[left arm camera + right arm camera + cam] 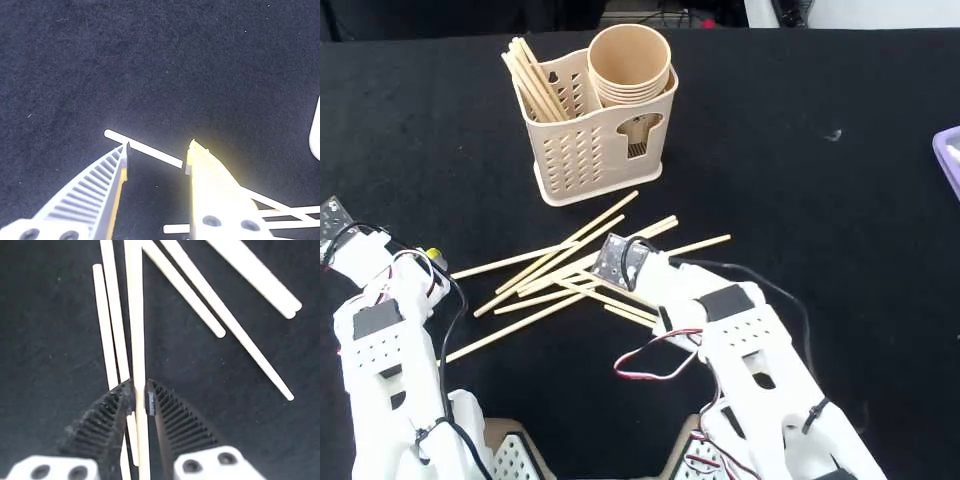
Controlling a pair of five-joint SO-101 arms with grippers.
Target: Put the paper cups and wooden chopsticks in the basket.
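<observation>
Right gripper [140,390] pinched tight on one chopstick [134,315] among the scattered pile [565,272], left gripper [160,145] spread wide, straddling a loose stick [144,148].

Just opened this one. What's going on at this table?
Two arms are clearing things into a basket. The stacked paper cups already sit in one compartment, and a bundle of chopsticks stands in another. More loose chopsticks lie scattered on the black table in front of the basket. The right gripper is down in that pile, closed on a single chopstick. The left gripper is open, with another stick lying ungripped across its gap.
</observation>
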